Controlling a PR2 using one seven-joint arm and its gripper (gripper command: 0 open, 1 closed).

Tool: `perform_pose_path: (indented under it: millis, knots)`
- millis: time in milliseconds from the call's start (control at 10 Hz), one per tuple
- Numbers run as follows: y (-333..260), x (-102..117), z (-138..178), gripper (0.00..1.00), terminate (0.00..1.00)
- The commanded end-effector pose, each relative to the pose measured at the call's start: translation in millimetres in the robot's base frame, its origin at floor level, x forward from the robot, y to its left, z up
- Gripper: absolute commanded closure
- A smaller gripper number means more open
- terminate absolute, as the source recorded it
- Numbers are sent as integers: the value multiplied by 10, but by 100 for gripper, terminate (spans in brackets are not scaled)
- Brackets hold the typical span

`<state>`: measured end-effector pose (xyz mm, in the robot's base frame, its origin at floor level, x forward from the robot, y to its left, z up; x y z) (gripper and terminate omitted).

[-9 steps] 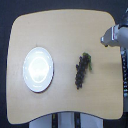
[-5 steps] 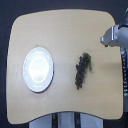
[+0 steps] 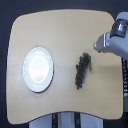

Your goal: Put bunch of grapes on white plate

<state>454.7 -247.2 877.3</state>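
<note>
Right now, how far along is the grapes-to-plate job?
Nothing done yet. The bunch of grapes lies on the table, apart from the bare white plate. The hand hovers near the grapes' upper end, holding nothing. Left: grasp, carry, place.

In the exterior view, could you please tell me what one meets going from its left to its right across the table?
White plate → bunch of grapes → end effector, which sits above the tabletop near the view's right edge. Whether the end effector is open or shut cannot be told here.
</note>
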Motion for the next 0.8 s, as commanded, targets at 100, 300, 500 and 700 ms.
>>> perform_pose_path:
  millis: [100, 300, 500, 700]
  knots:
    - [872, -220, -469, 0, 0]
    - [998, -323, -629, 0, 0]
    - [1111, -376, -785, 0, 0]
    - [1243, -323, -945, 0, 0]
